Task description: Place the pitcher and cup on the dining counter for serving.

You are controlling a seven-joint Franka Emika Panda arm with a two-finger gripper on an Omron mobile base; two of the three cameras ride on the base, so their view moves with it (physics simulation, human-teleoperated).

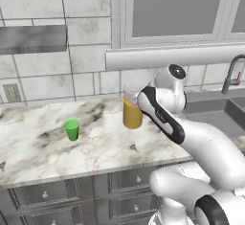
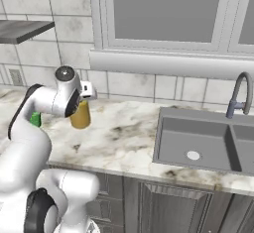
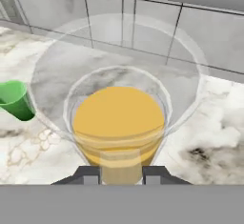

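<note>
The pitcher point(image 1: 132, 116) point(image 2: 80, 116), clear with orange liquid, stands upright on the marble wall counter point(image 1: 38, 152) near the tiled wall. My gripper point(image 3: 121, 173) is closed on its handle, with a dark fingertip on each side of the near part of the vessel point(image 3: 119, 118). In the base views the hand point(image 1: 139, 99) point(image 2: 85, 92) sits over the pitcher's rim. The small green cup point(image 1: 72, 129) point(image 2: 35, 119) point(image 3: 14, 99) stands upright on the same counter, to the pitcher's left and apart from it. The dining counter is out of view.
A steel sink point(image 2: 198, 143) with a curved faucet point(image 2: 240, 95) lies to the right. A window sill point(image 1: 172, 56) juts out above the counter, and a grey wall shelf point(image 1: 31, 39) hangs at the left. Dark drawers point(image 1: 62, 190) run below the counter's front edge.
</note>
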